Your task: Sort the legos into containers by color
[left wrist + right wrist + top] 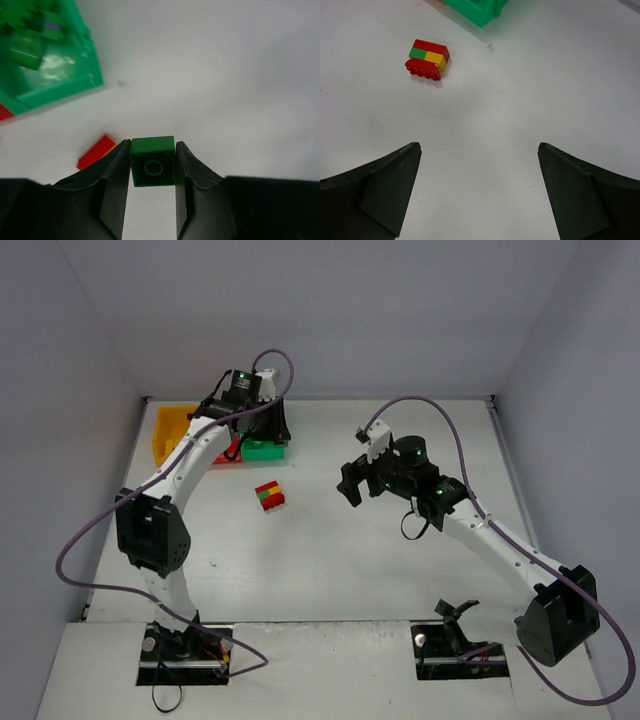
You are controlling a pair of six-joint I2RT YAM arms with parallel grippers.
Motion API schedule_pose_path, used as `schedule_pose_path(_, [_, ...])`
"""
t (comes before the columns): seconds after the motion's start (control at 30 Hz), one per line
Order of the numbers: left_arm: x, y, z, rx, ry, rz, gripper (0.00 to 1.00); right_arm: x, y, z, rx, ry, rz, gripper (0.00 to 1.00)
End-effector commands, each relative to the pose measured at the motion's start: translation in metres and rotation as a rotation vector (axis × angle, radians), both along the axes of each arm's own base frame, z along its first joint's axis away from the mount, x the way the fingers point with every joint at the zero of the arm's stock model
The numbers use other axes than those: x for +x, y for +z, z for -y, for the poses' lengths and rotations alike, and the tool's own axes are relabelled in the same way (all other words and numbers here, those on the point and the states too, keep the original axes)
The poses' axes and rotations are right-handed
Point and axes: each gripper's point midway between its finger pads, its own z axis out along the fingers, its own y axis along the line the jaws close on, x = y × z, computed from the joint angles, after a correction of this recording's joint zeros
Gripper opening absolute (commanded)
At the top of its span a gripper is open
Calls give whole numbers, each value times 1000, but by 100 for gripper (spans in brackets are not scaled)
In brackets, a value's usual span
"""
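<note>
The white table (330, 580) fills the floor of a grey-walled booth. Two white-and-black jointed arms trail purple cables (100, 530). A pale label (243, 393) on the left arm's wrist housing is too small to read.

Three open plastic bins sit joined in a row at the far left: a yellow bin (170, 432), a red bin (228, 454) and a green bin (265, 451). From above, the left arm covers much of them. Only the left wrist view shows blurred green bricks (27, 47) lying inside the green bin.

A clump of red, green and yellow bricks (269, 496) lies on the table near the bins, apart from both grippers. The right wrist view shows it tipped on its side, studs toward that camera.

The right gripper (479, 146) is spread wide over bare table, grasping nothing. The left gripper (153, 149) pinches a small green brick (153, 167) by its sides, just beside the green bin; the top view hides this brick. A red piece (96, 151) lies by the left finger.
</note>
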Motion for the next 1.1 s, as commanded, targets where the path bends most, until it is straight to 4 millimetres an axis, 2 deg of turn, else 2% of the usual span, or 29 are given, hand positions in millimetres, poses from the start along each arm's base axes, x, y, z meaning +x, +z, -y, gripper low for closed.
schedule_pose_path(0.0, [69,17,-39,101,151,178,0,4,4,-7,85,-54,-32,99])
schedule_pose_path(0.03, [86,0,-50,125,182,160,1,5,-2,-7,94,-77,-65,96])
schedule_pose_path(0.07, [104,10,-54,125,207,202,3,4,-5,-9,117,-101,-98,91])
schedule_pose_path(0.1, [116,8,-63,147,239,213,5,4,-10,-10,122,-113,-112,90])
schedule_pose_path(0.13, [131,-13,-72,171,260,186,7,4,-13,-12,127,-124,-122,89])
schedule_pose_path(0.17, [140,-16,-75,178,272,187,8,5,-15,-12,129,-141,-127,89])
schedule_pose_path(0.2, [153,-1,-78,172,289,228,12,4,-14,-16,147,-149,-135,89])
schedule_pose_path(0.23, [163,-19,-82,193,296,208,13,5,-18,-18,151,-156,-147,92])
schedule_pose_path(0.27, [174,-7,-84,190,308,245,15,6,-19,-19,154,-167,-150,94])
schedule_pose_path(0.3, [179,-9,-86,199,318,249,26,9,-20,-22,165,-180,-157,95])
schedule_pose_path(0.33, [184,-20,-86,209,317,231,33,11,-22,-23,171,-192,-163,97])
schedule_pose_path(0.4, [190,-16,-87,205,324,248,45,17,-23,-30,185,-202,-171,98])
schedule_pose_path(0.43, [192,-15,-86,203,327,254,56,19,-24,-33,185,-206,-177,98])
schedule_pose_path(0.47, [191,-12,-87,198,334,260,60,21,-24,-38,185,-208,-180,98])
schedule_pose_path(0.5, [189,-6,-87,191,341,265,63,23,-34,-44,167,-213,-199,98])
schedule_pose_path(0.57, [184,3,-87,176,343,275,69,29,-31,-56,170,-214,-194,98])
schedule_pose_path(0.6, [181,8,-88,170,347,280,70,32,-43,-61,147,-222,-212,98])
schedule_pose_path(0.67, [167,22,-91,160,358,288,72,33,-39,-81,147,-209,-201,99])
schedule_pose_path(0.7, [157,46,-94,144,373,318,73,38,-51,-85,121,-231,-206,100])
schedule_pose_path(0.73, [147,40,-98,154,380,294,74,35,-54,-96,112,-219,-206,100])
schedule_pose_path(0.77, [139,46,-100,148,390,296,77,39,-58,-106,100,-222,-205,100])
schedule_pose_path(0.8, [125,72,-107,129,424,330,80,40,-60,-111,95,-233,-200,100])
schedule_pose_path(0.83, [114,65,-112,144,438,307,83,40,-55,-124,109,-231,-195,100])
schedule_pose_path(0.87, [105,71,-116,139,456,309,83,42,-59,-128,104,-241,-197,100])
schedule_pose_path(0.9, [87,94,-122,110,486,336,85,43,-71,-135,85,-244,-209,100])
schedule_pose_path(0.93, [76,86,-126,120,494,311,86,41,-72,-143,78,-247,-198,100])
schedule_pose_path(0.97, [66,91,-130,117,506,317,86,45,-76,-152,69,-253,-195,100])
schedule_pose_path(1.0, [47,108,-138,101,528,339,86,46,-78,-156,64,-262,-187,100])
schedule_pose_path(1.07, [20,113,-148,107,549,338,86,50,-86,-171,45,-266,-189,100])
